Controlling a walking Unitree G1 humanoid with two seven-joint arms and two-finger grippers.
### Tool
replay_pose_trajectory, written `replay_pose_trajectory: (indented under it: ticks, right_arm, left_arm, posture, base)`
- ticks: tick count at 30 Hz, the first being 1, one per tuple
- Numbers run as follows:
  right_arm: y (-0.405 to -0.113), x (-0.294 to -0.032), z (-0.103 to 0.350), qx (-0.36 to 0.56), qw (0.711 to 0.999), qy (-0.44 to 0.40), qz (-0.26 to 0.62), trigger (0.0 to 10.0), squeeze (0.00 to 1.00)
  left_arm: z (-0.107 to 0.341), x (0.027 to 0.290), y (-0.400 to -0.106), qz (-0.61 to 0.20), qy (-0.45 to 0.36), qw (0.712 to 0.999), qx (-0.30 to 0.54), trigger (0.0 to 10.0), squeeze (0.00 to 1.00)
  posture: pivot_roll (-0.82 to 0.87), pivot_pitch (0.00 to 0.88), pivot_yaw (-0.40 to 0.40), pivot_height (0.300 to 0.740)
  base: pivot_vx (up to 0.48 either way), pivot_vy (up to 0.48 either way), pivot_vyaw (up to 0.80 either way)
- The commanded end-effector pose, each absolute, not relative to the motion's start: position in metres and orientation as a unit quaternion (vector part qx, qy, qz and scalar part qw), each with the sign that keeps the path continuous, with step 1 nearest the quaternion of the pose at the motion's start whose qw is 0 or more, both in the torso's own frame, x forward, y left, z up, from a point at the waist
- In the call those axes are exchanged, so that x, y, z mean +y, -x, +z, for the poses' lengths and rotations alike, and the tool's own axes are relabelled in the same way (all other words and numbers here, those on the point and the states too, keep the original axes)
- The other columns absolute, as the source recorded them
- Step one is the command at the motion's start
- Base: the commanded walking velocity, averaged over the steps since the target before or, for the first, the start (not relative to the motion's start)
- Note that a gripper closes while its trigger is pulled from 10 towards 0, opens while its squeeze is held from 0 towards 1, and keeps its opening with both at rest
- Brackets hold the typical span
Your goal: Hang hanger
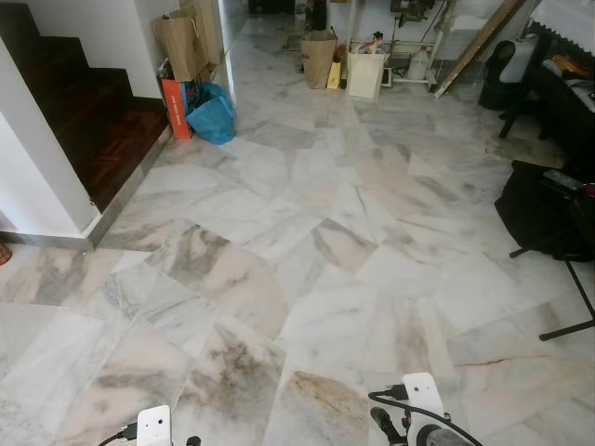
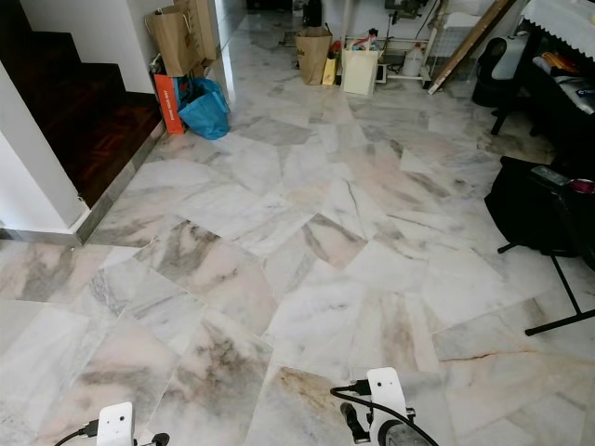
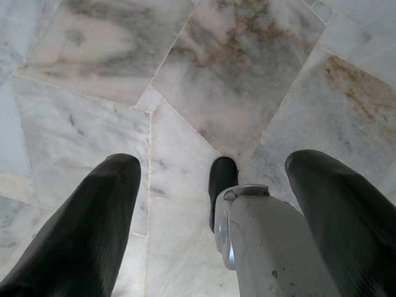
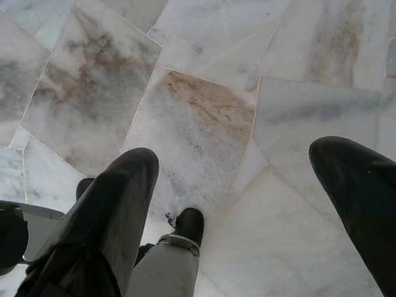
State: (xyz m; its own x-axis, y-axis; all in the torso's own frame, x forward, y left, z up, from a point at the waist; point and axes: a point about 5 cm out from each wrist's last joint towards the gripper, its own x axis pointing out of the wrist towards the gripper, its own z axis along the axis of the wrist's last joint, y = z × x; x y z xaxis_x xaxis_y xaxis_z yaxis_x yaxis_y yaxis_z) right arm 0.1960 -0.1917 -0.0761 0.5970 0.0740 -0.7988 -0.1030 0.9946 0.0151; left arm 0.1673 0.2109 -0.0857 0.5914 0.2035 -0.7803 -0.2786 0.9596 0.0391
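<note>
My left gripper [image 3: 213,166] hangs open over the marble floor [image 3: 204,74], with nothing between its two black fingers [image 3: 93,223]. My right gripper [image 4: 237,158] is open too and holds nothing, also pointing down at the floor. My own white leg [image 3: 272,253] and black foot [image 3: 221,176] stand below the left gripper. In the head views, the white wrist of my left arm [image 1: 153,427] and that of my right arm [image 1: 423,400] sit at the bottom edge, low at my sides.
Pale marble floor [image 1: 307,242] stretches ahead. Dark wooden stairs [image 1: 88,116] and a white wall corner [image 1: 37,177] are on the left, with a blue bag [image 1: 214,113] beyond. Paper bags [image 1: 318,58] stand at the far end. A black stand with a bag [image 1: 544,209] is on the right.
</note>
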Motion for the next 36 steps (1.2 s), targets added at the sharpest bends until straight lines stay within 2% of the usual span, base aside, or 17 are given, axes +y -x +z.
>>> replay_pose_trajectory:
  ticks: [1,36]
  right_arm:
    - [-0.1932,-0.1914,-0.0778,0.452,0.891,0.012,0.046,10.0,0.00]
    - [-0.1925,-0.1912,-0.0781,0.452,0.891,0.009,0.044,10.0,0.00]
  left_arm:
    - [-0.0877,0.2119,-0.1628,0.137,0.042,0.887,0.440,10.0,0.00]
    - [-0.0889,0.2109,-0.1607,0.131,0.042,0.885,0.444,10.0,0.00]
  posture:
    - [-0.07,0.000,-0.004,0.740]
    - [-0.07,0.000,-0.002,0.740]
  base:
    - [0.000,0.000,0.00]
    - [-0.291,0.000,0.00]
